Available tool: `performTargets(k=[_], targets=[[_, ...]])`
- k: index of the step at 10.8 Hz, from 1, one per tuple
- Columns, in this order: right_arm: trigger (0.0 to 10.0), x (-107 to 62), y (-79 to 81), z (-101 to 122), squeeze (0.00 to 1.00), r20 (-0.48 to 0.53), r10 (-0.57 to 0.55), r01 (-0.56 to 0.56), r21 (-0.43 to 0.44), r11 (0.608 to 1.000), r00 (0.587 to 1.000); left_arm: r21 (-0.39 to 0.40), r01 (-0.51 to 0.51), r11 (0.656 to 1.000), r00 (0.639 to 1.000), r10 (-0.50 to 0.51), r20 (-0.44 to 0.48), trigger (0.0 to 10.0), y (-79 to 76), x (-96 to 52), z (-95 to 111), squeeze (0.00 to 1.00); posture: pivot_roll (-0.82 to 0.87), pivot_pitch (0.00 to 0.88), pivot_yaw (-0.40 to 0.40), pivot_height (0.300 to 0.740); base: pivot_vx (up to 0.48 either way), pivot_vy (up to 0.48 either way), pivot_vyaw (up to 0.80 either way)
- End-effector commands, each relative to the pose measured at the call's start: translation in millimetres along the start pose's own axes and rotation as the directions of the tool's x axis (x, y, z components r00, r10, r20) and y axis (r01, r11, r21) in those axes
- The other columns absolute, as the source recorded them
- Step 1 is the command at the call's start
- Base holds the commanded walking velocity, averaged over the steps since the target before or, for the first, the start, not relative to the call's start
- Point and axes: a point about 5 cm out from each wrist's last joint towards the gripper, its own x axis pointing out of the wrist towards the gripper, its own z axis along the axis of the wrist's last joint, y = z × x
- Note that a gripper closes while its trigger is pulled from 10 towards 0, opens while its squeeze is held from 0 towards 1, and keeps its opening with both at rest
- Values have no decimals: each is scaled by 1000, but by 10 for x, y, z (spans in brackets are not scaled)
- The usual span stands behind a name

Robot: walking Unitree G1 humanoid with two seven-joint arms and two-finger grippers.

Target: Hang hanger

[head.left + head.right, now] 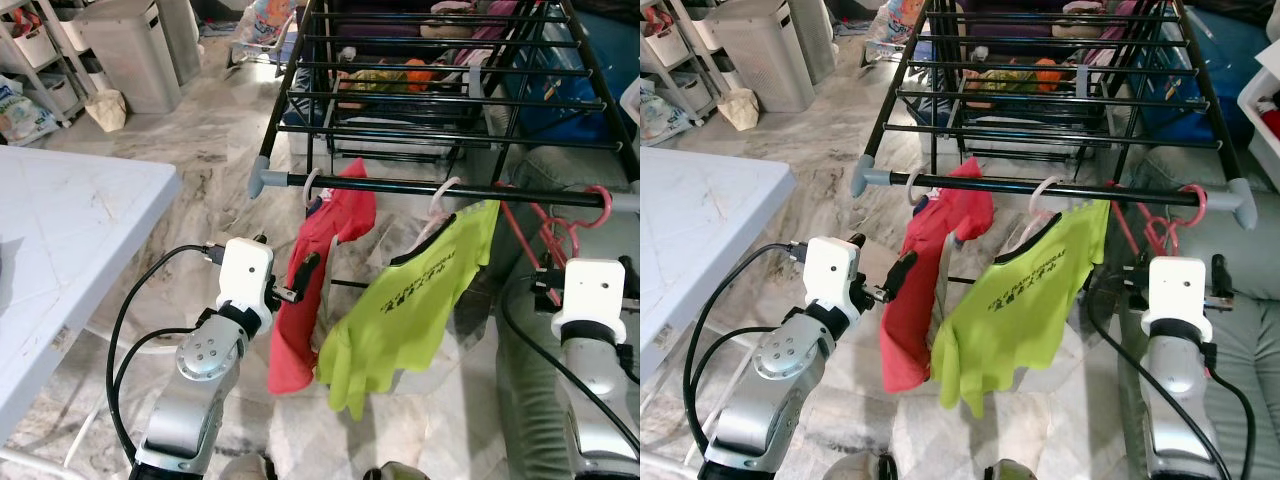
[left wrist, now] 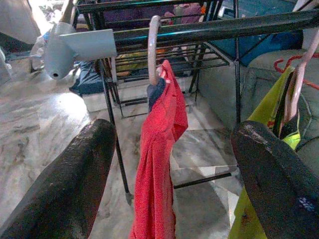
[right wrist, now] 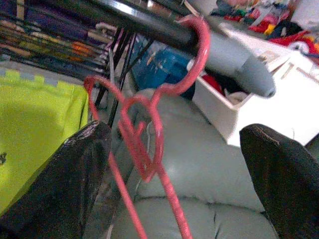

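Hanging by hook from drying rack rail (image 1: 420, 187), empty pink hanger (image 3: 149, 144) sits at rail's right end, straight ahead of right gripper (image 3: 174, 164), which is nearer arm; fingers spread wide, holding nothing. Left gripper (image 2: 169, 169) also wide open, empty, facing red garment (image 1: 320, 290)

glossy black metal rail (image 1: 450, 188), smooth pink plastic hanger (image 3: 149, 124), soft matt cloth shirts (image 1: 410, 310).
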Motion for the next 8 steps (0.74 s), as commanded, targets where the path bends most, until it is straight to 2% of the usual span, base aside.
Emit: performTargets(k=[1,3,4,5,6,8], targets=[[10000,-46,43,79,1000,19,19,-19,-1,1000,1000,14,-7,1000,1000,7,-5,10000,13,-4,-16,0,-17,49,47,740,-274,0,0],[10000,-133,144,106,1000,11,80,-80,15,997,997,17,-6,1000,1000,6,-6,10000,11,3,-25,0,-24,41,52,740,-291,0,0],[10000,-161,268,124,1000,2,146,-146,43,988,989,18,-4,1000,1000,4,-10,10000,13,8,-36,0,-27,39,54,740,-289,0,0],[10000,-137,415,178,890,24,242,-243,57,968,970,19,-3,1000,1000,3,-13,10000,13,11,-46,0,-28,33,57,740,-289,0,0],[10000,-128,460,229,0,48,316,-318,46,947,948,23,-4,1000,1000,4,-13,10000,28,8,-41,0,-22,30,60,740,-289,0,0],[10000,-50,468,242,0,63,382,-384,12,923,922,34,-10,999,1000,11,-16,10000,94,2,-42,0,-19,28,64,740,-272,0,0]])
